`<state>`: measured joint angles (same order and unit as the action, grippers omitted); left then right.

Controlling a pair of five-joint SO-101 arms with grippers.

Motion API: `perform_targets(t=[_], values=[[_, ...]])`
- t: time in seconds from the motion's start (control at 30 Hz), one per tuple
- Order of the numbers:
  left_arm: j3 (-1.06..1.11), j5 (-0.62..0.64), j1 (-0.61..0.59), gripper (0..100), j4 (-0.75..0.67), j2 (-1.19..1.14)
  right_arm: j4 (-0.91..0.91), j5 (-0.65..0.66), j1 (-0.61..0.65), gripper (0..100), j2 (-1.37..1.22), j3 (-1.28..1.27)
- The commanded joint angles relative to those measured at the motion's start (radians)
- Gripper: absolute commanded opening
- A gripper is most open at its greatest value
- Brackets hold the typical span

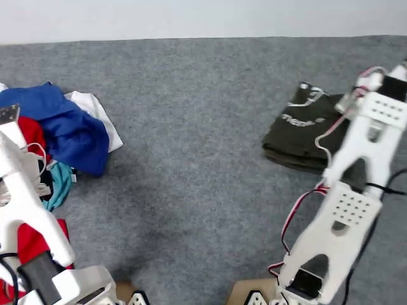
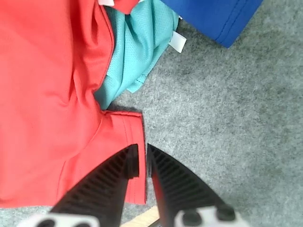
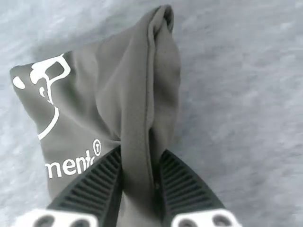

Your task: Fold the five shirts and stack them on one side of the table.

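A loose pile lies at the table's left: a blue shirt [image 1: 70, 130] on top, a white shirt [image 1: 95, 109] behind it, a teal shirt [image 1: 61, 181] and a red shirt [image 1: 30, 244] nearer the front. My left gripper [image 2: 138, 163] is shut above the hem of the red shirt [image 2: 47, 94], beside the teal shirt [image 2: 137, 52] and a corner of the blue shirt [image 2: 218, 16]. At the right lies a folded dark olive shirt [image 1: 302, 130] with white print. My right gripper [image 3: 139, 165] is shut on a raised fold of the olive shirt [image 3: 94, 104].
The grey felt table top [image 1: 191, 127] stretches bare between the pile and the folded shirt. A pale wall runs along the far edge. Both arm bases stand at the front edge, with wires hanging off the right arm [image 1: 346, 210].
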<state>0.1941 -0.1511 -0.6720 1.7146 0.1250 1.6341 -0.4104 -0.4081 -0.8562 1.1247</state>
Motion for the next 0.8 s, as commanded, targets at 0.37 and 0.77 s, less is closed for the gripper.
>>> perform_targets(t=[0.37, 0.77], values=[[-0.004, 0.002, 0.006, 5, 0.009, 0.049, -0.004, 0.273, -0.372, 1.0, -0.028, 0.057], [-0.004, 0.006, 0.006, 5, 0.037, 0.051, -0.140, 0.404, -0.567, 1.0, -0.104, 0.057]])
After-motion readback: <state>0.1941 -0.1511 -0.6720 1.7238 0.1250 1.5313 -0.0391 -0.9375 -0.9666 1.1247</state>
